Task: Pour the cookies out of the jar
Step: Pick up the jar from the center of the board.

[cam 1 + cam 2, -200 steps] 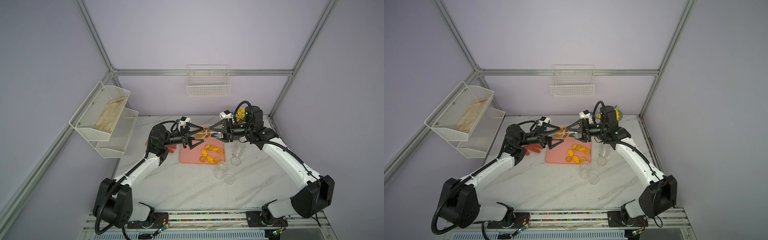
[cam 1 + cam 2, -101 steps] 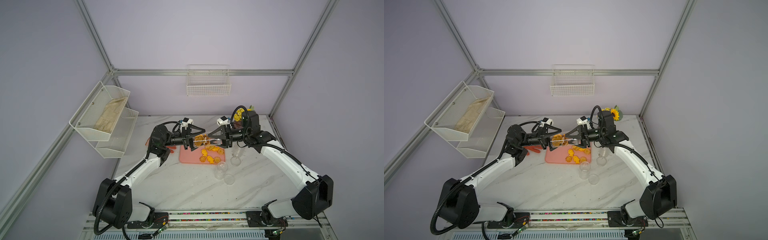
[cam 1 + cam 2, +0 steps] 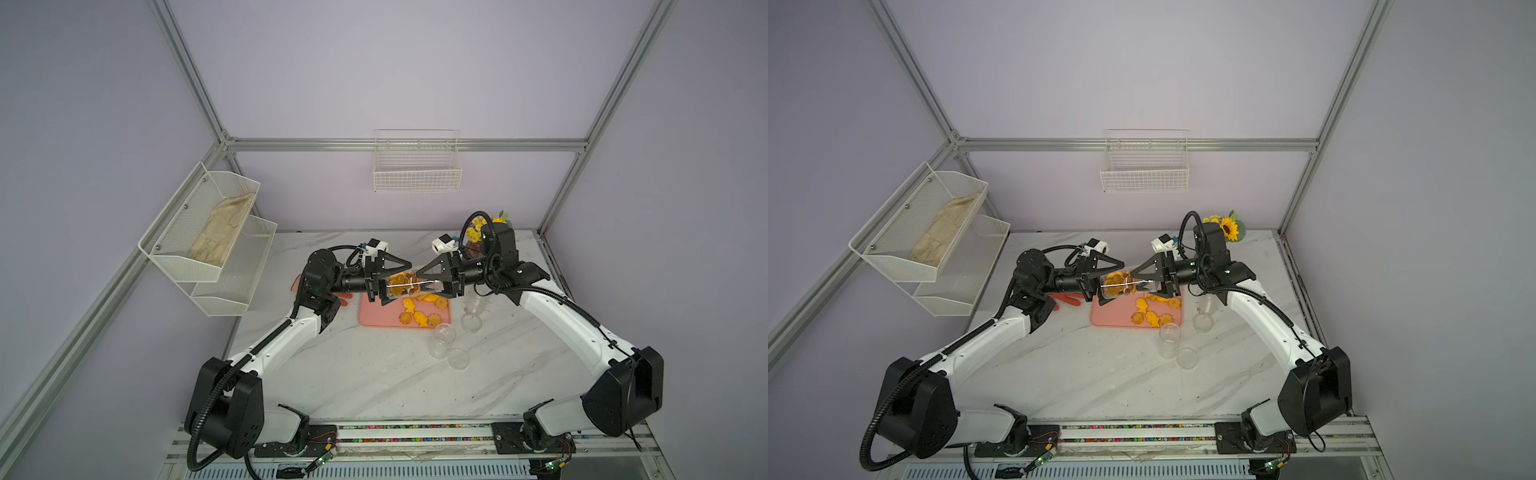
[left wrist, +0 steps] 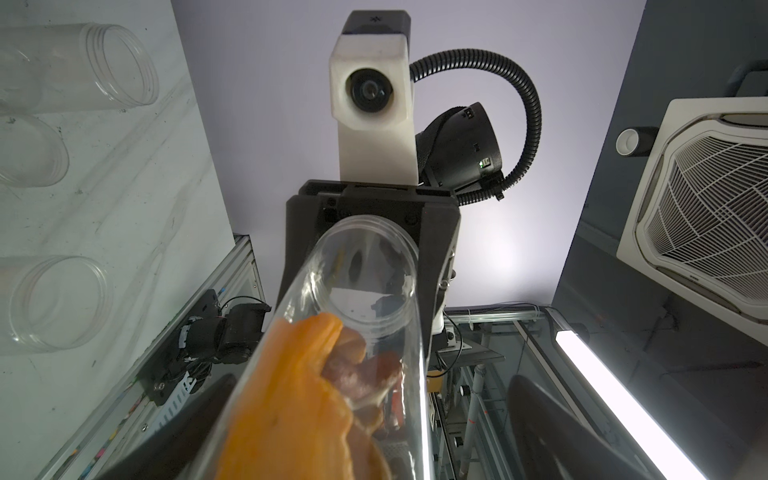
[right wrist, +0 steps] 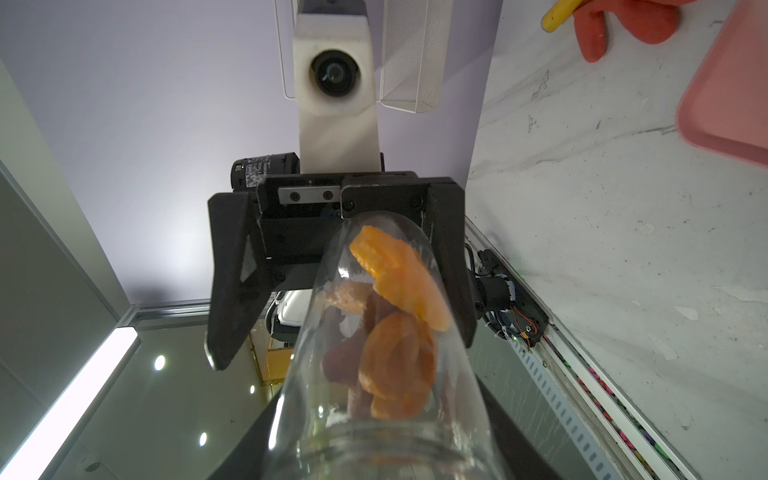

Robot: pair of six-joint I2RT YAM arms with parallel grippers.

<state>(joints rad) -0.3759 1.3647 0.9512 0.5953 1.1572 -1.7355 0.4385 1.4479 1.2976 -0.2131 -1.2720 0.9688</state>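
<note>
The jar (image 3: 411,286) lies almost level in the air over the far part of the pink tray (image 3: 374,320), its long axis left to right, and the right gripper (image 3: 419,283) is clamped on its open end. The cookies (image 5: 395,332) inside sit at the closed left end, where the left gripper (image 5: 340,347) stands with jaws spread around the glass. I think the mouth must dip before they slide out.

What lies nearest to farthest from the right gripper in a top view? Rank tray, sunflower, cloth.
1. Tray: just below the right gripper.
2. Sunflower: back right corner.
3. Cloth: far left, up in the wall shelf.
</note>
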